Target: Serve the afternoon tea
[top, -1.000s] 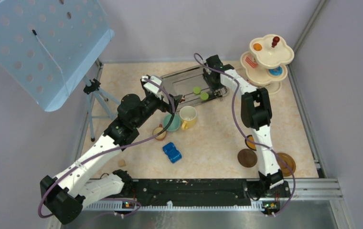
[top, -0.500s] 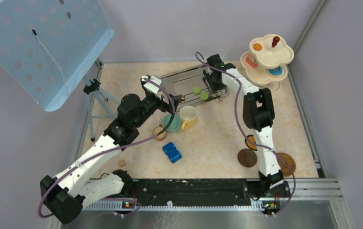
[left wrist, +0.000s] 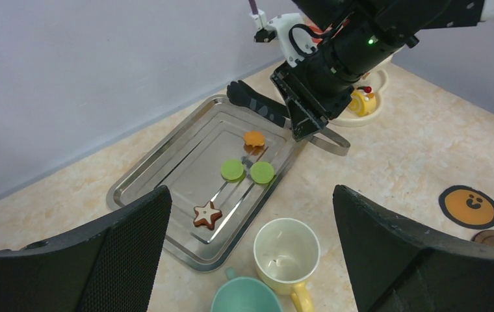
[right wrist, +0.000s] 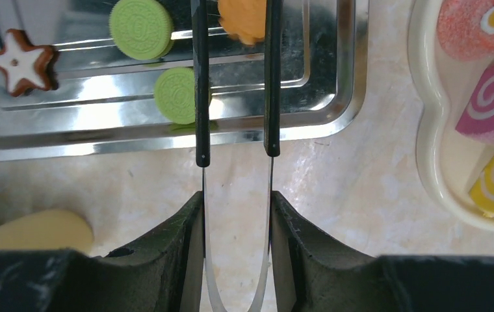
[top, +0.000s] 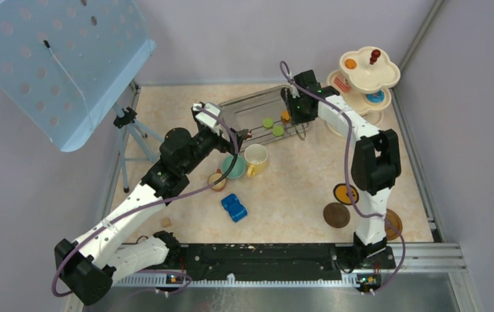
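The orange cake (right wrist: 244, 18) lies at the steel tray's (right wrist: 322, 123) right end, below the parted arms of the black tongs (right wrist: 200, 91); they do not touch it. The right gripper (right wrist: 236, 211), clamped on the tongs, hovers there, its elbow swung farther from the tray than a second ago.

The left fingers (left wrist: 101, 260) gape wide; the right fingers (right wrist: 173, 250) pinch narrowly.
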Controlling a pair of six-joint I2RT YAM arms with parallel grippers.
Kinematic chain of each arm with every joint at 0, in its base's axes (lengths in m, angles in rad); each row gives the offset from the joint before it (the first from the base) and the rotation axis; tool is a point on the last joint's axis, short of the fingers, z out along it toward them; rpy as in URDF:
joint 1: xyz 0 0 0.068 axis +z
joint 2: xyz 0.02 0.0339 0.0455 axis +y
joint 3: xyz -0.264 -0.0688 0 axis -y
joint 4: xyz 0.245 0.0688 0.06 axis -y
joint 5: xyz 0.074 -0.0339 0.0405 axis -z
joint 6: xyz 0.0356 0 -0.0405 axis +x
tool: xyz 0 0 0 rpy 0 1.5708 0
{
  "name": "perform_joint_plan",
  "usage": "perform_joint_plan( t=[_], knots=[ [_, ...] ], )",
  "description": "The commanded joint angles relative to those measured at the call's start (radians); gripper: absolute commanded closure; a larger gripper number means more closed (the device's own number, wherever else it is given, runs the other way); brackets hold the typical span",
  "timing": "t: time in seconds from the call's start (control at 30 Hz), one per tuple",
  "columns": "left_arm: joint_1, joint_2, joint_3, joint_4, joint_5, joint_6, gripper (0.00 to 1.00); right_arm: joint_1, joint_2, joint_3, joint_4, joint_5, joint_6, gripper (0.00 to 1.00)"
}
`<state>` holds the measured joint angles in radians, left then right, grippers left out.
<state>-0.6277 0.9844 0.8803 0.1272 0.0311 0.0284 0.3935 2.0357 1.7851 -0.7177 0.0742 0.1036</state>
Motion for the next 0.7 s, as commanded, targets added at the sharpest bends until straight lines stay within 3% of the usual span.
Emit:
perform_joint_plan(
  t=[0.0, 0.13, 0.33, 0.67],
  knots=[
    [-0.004, -0.01, 0.002, 0.042, 0.016, -0.005, 0.01, -0.019, -0.119, -0.025, 0.049, -0.084, 0.044, 1.0],
    [-0.003, -0.012, 0.001, 0.042, 0.014, -0.005, 0.01, -0.019, -0.124, -0.06, 0.04, -0.078, 0.047, 0.96],
    [-0.003, -0.008, 0.001, 0.041, 0.012, -0.005, 0.01, -0.019, -0.124, -0.126, 0.051, -0.027, 0.034, 0.73],
    [-0.003, -0.006, 0.002, 0.039, 0.013, -0.004, 0.01, -0.019, -0.096, -0.164, 0.06, 0.005, -0.021, 0.58]
  ],
)
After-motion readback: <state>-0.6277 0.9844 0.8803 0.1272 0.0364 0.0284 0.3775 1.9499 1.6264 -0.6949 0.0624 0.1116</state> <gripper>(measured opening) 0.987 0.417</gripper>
